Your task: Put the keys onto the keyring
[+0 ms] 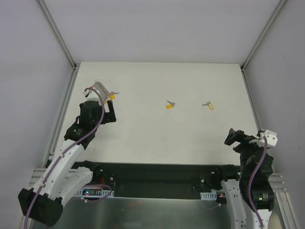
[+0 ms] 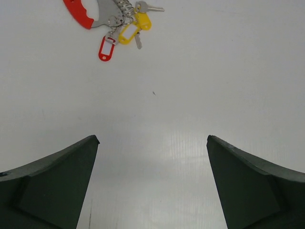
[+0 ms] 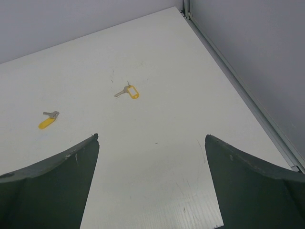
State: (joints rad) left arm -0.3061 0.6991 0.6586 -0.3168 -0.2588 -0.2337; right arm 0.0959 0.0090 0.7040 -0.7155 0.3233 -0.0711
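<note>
My left gripper [image 2: 152,138] is spread wide and empty, well above the table [image 2: 200,86], just short of the keyring [image 2: 112,16], which lies at the far left with yellow and red tags on it. My right gripper [image 3: 151,136] is released too, holding nothing. One key [image 3: 128,91] and a second key [image 3: 48,119] lie apart ahead of it.

You will find no lettering, number or brand to read in any view. On the keyring [image 2: 102,13], near the far left corner of the surface [image 1: 157,138], the red tag [image 2: 106,49] and yellow tags [image 2: 129,33] carry label windows too small to make out. So does the loose key [image 3: 132,92] toward the far right.
</note>
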